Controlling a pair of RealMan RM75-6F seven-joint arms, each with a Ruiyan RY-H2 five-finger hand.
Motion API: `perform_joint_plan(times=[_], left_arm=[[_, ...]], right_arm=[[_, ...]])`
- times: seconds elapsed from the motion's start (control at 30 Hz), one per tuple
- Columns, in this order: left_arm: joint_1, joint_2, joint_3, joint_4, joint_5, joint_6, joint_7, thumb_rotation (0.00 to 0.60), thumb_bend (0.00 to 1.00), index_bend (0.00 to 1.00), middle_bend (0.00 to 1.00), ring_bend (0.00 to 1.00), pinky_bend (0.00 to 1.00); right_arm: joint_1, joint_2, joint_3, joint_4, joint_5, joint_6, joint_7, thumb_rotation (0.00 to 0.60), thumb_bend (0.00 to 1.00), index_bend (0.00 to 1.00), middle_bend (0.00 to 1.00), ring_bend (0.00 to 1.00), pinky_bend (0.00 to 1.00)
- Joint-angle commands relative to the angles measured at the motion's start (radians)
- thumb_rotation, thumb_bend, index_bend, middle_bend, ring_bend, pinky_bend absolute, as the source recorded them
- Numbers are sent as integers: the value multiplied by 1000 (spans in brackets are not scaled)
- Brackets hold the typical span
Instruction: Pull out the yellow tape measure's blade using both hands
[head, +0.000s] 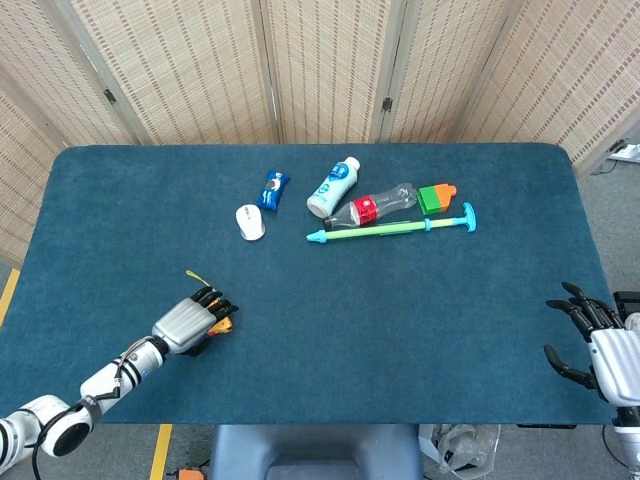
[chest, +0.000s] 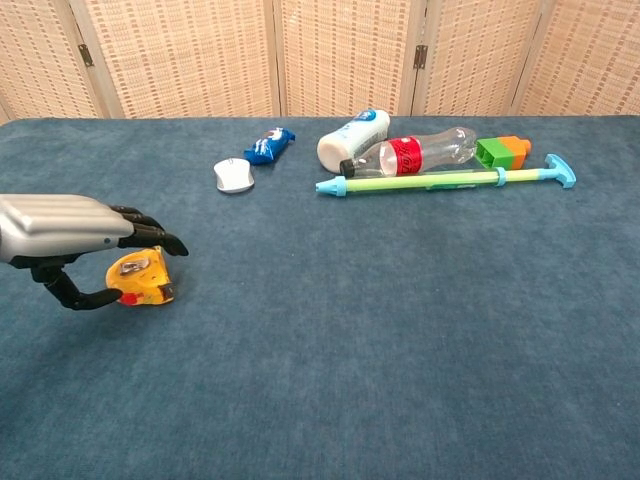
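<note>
Left hand (chest: 70, 235) arches over the yellow tape measure (chest: 140, 279), fingers above and thumb below, not clearly gripping it. Right hand (head: 600, 345) waits spread and empty at the far edge of the blue surface (head: 330, 300). Blade not drawn; grasp and pull remain. No writing is legible.

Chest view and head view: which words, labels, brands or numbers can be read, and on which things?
None can be read.
Clear bottle, red label: print too blurred.
White bottle, blue label: too small.
Blue packet: white marks, unreadable.
Yellow tape measure: label too small.
</note>
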Motion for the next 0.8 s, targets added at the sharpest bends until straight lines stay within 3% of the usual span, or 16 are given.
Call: perform_joint_plan(times=[0.03, 0.23, 0.57, 0.8], left_arm=[[-17, -16, 4, 15, -45, -14, 41, 600, 537, 111, 142, 68, 16], [-10, -6, 22, 13, -95, 8, 66, 600, 536, 147, 176, 99, 16], [37, 23, 59, 6, -112, 76, 38, 600, 535, 126, 183, 109, 17], [54, -12, 62, 12, -103, 138, 63, 600, 428, 83, 183, 107, 19]], right_arm=[[-2, 0, -1, 1, -2, 3, 1, 600, 370, 232, 122, 193, 150], [-3, -1, -1, 5, 0, 2, 6, 600, 369, 232, 122, 193, 150], [6, -4, 1, 10, -6, -7, 10, 600, 369, 232, 122, 193, 150], [5, -3, 1, 9, -7, -5, 11, 600, 369, 231, 122, 193, 150]])
